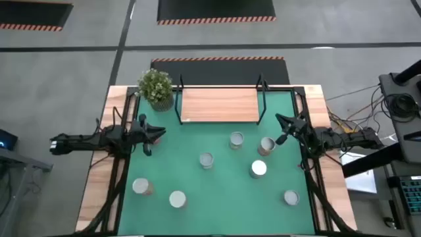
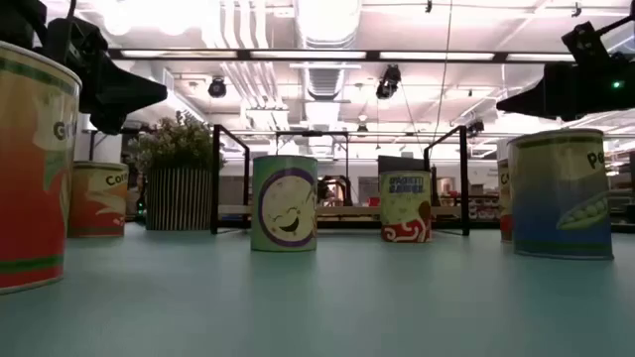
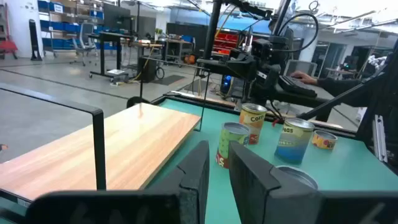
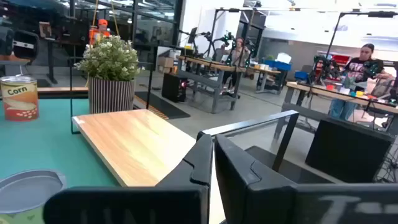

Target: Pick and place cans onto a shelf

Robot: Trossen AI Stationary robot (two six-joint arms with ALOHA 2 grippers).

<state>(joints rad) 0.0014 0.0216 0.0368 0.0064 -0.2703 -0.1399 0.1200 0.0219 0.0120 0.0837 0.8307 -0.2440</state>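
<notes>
Nothing is being carried at this moment, and the shelf (image 1: 219, 105) is lying bare at the far edge of the green mat (image 1: 210, 197), between its black end posts, with a potted plant (image 1: 156, 87) just beside its left end. All 8 cans are sitting upright on the mat in front of it: a can nearest the shelf (image 1: 236, 139), a can tight beside the right arm (image 1: 266, 146), a middle can (image 1: 206, 160), a white-topped can (image 1: 258, 169), a near-right can (image 1: 291, 197), and 3 on the left, a can by the left bench edge (image 1: 141, 187), its neighbour (image 1: 177, 198) and one partly hidden under the left gripper.

The left gripper (image 1: 158, 131) is hovering over the mat's left side, jaws nearly together with only a thin slit between them and gripping nothing. The right gripper (image 1: 281, 121) is hovering at the shelf's right post, jaws closed and empty.

So the step in hand is judged to be the very start: choosing a first can. The next move is calling for one arm to spread its jaws, drop over a can and close on its sides; the can beside the right arm looks the readiest pick, though its close neighbours are leaving little clearance.
</notes>
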